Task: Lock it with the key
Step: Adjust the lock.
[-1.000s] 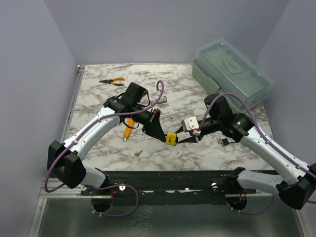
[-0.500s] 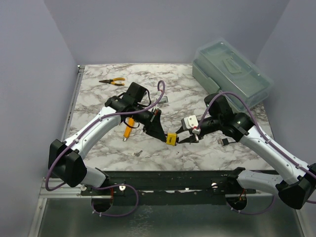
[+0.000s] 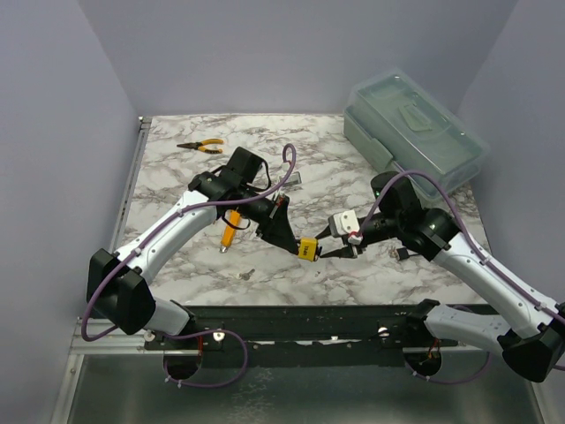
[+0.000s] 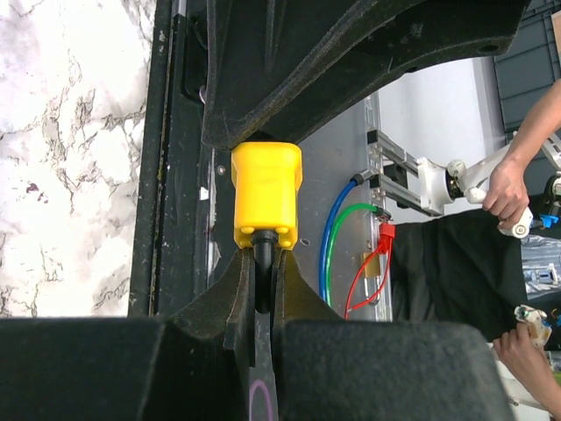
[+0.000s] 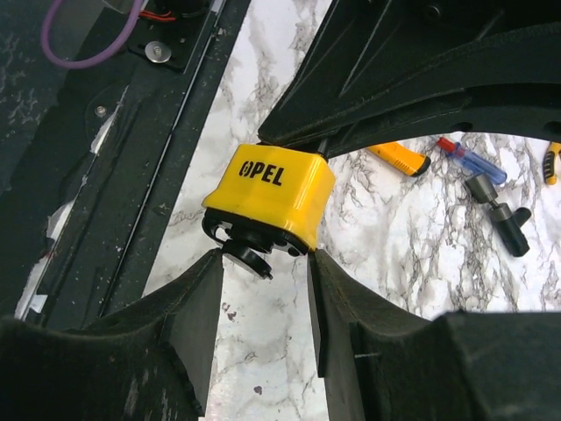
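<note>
A yellow padlock (image 3: 307, 248) hangs in the air between the two arms above the marble table. My left gripper (image 3: 287, 237) is shut on its black shackle (image 4: 261, 274), with the yellow body (image 4: 267, 195) just past the fingertips. In the right wrist view the padlock (image 5: 272, 195) shows its underside, with a black key head (image 5: 248, 258) sticking out of it. My right gripper (image 5: 263, 263) is open, its jaws standing either side of the key head and the padlock's lower edge. Its left finger is close to the key head; I cannot tell if it touches.
A clear plastic box (image 3: 415, 124) stands at the back right. Orange-handled pliers (image 3: 201, 146) lie at the back left. A yellow tool (image 3: 229, 231) lies under the left arm. A blue screwdriver (image 5: 473, 162) and a black tool (image 5: 501, 212) lie nearby.
My right wrist has shifted slightly down and to the right. The padlock and the left arm have stayed in place.
</note>
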Tool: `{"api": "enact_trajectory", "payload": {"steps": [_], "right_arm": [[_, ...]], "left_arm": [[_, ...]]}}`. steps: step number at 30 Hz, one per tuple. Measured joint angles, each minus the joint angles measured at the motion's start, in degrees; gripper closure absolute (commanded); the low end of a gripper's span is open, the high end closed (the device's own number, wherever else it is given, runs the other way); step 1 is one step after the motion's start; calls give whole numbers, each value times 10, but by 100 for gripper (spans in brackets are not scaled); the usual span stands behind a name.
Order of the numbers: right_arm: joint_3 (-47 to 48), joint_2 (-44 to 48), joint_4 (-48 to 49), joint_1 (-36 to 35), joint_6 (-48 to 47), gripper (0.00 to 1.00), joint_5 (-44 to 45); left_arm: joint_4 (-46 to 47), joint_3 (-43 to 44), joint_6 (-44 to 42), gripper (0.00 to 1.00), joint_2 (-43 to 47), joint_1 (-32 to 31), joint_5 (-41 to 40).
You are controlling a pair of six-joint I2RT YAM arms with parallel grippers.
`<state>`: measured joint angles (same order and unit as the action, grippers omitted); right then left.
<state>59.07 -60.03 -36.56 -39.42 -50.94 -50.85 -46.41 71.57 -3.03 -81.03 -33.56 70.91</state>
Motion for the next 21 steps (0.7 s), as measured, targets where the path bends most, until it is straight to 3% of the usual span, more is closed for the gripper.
{"api": "enact_trajectory", "payload": {"steps": [21], "right_arm": [[-2,13,-10,0,-42,69,8]], "left_arm": [[-19,1,-32,100,0,-2,-5]]}}
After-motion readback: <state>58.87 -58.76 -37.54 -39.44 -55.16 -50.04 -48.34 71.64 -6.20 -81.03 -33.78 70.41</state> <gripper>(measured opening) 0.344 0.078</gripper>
